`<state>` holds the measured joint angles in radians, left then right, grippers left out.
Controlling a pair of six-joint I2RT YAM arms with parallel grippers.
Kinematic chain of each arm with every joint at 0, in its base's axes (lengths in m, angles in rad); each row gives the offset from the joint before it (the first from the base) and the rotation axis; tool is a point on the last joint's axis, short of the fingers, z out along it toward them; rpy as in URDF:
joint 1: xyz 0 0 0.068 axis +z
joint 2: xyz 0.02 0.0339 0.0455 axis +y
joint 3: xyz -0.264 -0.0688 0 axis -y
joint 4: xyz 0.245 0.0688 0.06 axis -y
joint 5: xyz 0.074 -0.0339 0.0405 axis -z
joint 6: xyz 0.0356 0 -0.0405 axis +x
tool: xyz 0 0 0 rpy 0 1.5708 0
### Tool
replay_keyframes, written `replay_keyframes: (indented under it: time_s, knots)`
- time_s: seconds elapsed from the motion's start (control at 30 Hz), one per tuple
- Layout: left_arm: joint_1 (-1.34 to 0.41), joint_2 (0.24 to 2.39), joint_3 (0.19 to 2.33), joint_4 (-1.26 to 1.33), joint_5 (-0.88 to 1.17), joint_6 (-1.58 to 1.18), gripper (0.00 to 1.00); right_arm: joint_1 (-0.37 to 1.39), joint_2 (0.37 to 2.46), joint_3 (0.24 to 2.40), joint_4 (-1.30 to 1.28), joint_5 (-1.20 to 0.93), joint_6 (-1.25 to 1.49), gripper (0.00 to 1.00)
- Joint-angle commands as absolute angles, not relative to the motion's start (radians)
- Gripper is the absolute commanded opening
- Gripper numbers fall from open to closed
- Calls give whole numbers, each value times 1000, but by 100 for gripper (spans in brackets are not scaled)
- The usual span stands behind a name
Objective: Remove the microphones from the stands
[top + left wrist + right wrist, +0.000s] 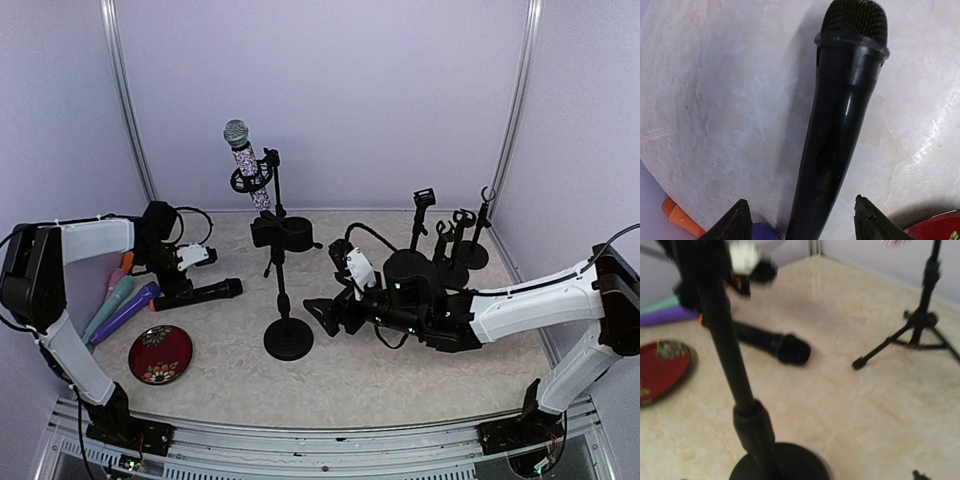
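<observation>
Step in hand: the release is judged to be under way, the black microphone [840, 125] being already out of the stand and laid flat on the table [400, 380].
Microphone: it lies at the left of the scene, head pointing right, left of the round-base stand [288, 338] and apart from it; no microphone is seen in that stand's clip.
Left gripper [802, 222]: the jaws are parted to either side of the handle, a gap showing at each fingertip, so nothing is gripped.
Right gripper [318, 316]: it is held wide open and empty, raised and just right of the round-base stand's pole.
Surroundings: a red plate [160, 353] is near the handle end, with coloured microphones [122, 305] at the far left edge.
Other stand: a glittered microphone [243, 158] is seated in a tripod stand [272, 200] farther back.
Next move: the left arm is to be lifted straight up and clear, so that the handle is not dragged or rolled towards the plate.
</observation>
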<state>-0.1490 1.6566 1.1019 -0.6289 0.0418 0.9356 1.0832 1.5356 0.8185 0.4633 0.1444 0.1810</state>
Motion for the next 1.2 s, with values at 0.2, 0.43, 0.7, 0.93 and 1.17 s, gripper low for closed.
replay_keyframes:
  time_s: [0.2,0.43,0.7,0.93,1.17]
  knots:
    - [-166,1502,1200,-762,195,890,89,1089,1827,947,645,132,158,90]
    - [-168,1419,1203,-728,241,862,99,1087,1957,1057,693,176,126,83]
    - [-147,1223,1129,-518,291,785,99,1077,2038,1142,695,171,126,63]
    - [-122,1171,1142,-597,429,779,99,1077,2030,1128,677,181,135,15]
    - [-193,1147,1201,-768,491,922,99,1075,1952,1121,638,216,139,0]
